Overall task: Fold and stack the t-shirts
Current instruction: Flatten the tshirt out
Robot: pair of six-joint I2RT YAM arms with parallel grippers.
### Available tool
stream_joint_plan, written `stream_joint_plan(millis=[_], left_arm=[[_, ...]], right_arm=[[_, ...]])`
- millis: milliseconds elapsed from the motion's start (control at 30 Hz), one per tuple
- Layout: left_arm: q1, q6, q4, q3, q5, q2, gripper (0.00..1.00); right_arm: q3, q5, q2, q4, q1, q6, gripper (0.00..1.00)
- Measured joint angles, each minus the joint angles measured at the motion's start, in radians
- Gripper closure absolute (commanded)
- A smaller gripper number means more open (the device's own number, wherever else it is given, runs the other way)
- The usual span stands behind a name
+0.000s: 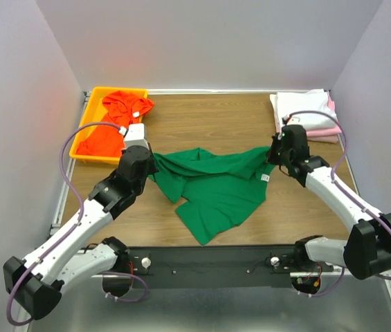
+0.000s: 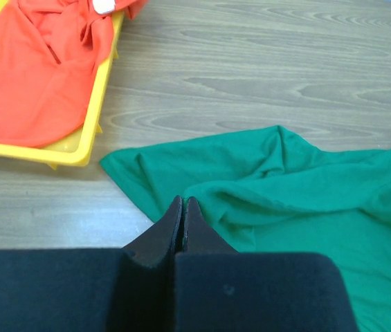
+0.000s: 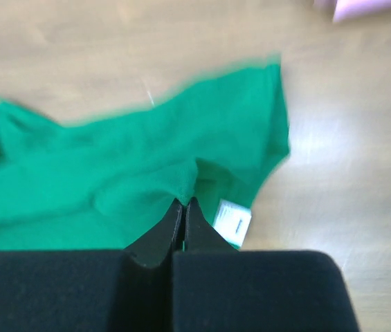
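Green t-shirt [image 1: 216, 188] is soft matt knit cloth, pretty wrinkly. Orange-red t-shirt [image 1: 102, 142] looks like the same fabric. Tray [image 1: 98, 95] is shiny yellow plastic, and the tabletop [image 1: 209, 117] is smooth wood grain with a slight sheen.

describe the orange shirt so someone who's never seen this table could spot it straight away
On the wooden table, look to the far left corner for the yellow plastic tray. The crumpled orange-red cloth t-shirt lies inside it. Unlike the dark green t-shirt spread mid-table and the folded white t-shirt and pink t-shirt stacked at far right, it alone sits in a tray.
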Motion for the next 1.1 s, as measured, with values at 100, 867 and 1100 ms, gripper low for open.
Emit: stream_joint_plan(millis=[100,867,1100], left_arm=[[0.050,0.023,0.018,0.061,0.017,0.088,1.00],[0.097,0.298,0.035,0.795,0.062,-0.056,1.00],[0.097,0.312,0.075,0.819,0.122,-0.078,1.00]], right_arm=[[0.114,0.010,-0.009,-0.037,-0.012,-0.018,1.00],[1.234,-0.009,-0.168,-0.271,-0.018,-0.153,1.00],[1.318,-0.045,-0.174,-0.274,-0.018,-0.164,1.00]])
